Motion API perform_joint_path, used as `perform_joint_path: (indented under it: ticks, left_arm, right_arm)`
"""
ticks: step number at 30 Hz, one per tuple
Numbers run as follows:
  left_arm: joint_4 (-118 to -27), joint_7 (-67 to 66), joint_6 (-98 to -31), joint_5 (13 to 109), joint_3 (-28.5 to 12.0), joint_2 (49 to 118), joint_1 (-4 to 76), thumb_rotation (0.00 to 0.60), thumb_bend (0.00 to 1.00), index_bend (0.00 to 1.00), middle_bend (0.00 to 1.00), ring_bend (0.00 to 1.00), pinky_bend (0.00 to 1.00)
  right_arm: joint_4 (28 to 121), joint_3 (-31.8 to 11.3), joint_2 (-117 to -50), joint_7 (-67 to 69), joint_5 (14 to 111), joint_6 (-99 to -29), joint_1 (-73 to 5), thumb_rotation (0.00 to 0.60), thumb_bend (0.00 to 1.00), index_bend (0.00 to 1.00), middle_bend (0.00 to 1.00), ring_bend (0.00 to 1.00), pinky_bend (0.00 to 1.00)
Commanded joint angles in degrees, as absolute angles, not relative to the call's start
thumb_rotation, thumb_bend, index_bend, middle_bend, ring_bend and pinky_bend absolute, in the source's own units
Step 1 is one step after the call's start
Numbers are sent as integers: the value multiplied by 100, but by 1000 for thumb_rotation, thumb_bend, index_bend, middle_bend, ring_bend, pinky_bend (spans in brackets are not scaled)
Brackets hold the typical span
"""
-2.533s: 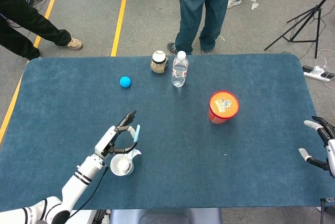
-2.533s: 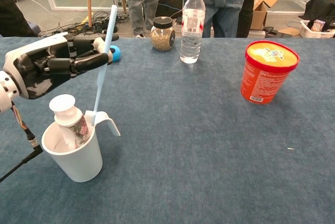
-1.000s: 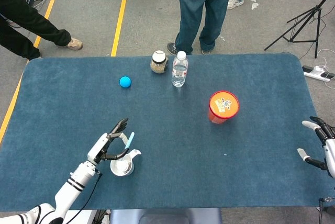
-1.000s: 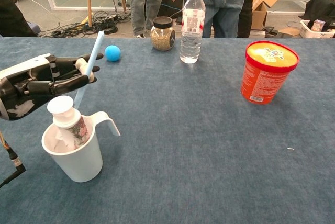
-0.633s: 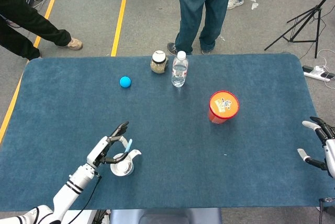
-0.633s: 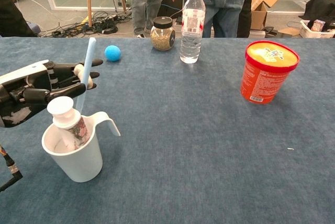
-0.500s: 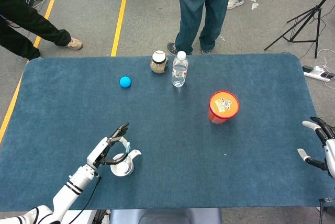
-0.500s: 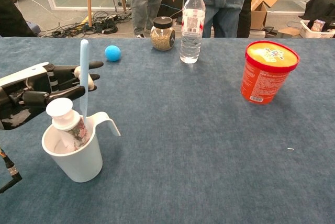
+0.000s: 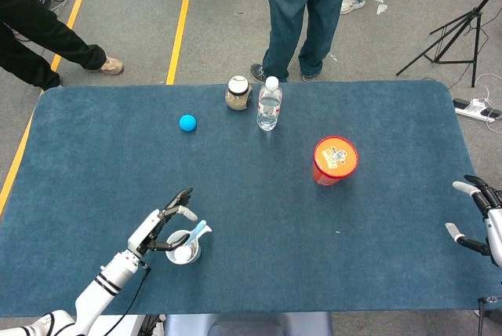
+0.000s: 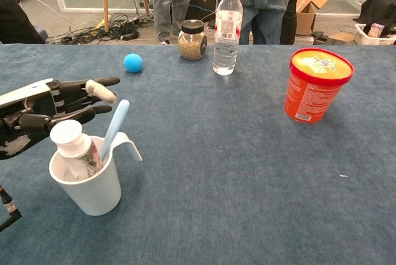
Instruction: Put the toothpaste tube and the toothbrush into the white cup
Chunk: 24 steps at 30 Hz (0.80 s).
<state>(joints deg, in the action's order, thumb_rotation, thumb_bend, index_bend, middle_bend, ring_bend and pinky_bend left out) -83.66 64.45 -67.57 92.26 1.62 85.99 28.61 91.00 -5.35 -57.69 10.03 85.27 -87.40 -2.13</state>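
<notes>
The robot's left hand (image 10: 46, 109) hovers just behind the white cup (image 10: 90, 184), fingers spread and holding nothing. The toothbrush (image 10: 114, 128) leans in the cup against its rim, handle up, beside the toothpaste tube (image 10: 77, 148) standing cap-up inside. Both items appear placed, so the task looks all but complete; the next move calls only for drawing the hand clear without knocking the cup. The right hand (image 9: 478, 222) hovers open at the desk's (image 10: 247, 166) right edge.
</notes>
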Motion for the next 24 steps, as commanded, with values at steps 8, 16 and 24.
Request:
perform_joint_path:
  ticks: [8, 16, 24]
  left_arm:
    - [-9011, 5966, -6763, 9168, 128, 7968, 2896, 600, 333, 344, 0, 0, 0]
    - [-9465, 5333, -6596, 8960, 74, 7282, 2929, 600, 332, 335, 0, 0, 0]
    - [-10064, 2536, -6491, 8384, 135, 6408, 2758, 600, 333, 290, 0, 0, 0]
  right_arm:
    - [9102, -519, -5782, 970, 8551, -8718, -225, 600, 156, 269, 189, 241, 579]
    - [9100, -519, -5781, 966, 8549, -8736, -215, 600, 156, 269, 189, 240, 578]
    - [9119, -494, -5792, 890, 8599, -8762, -207, 600, 156, 269, 189, 240, 579]
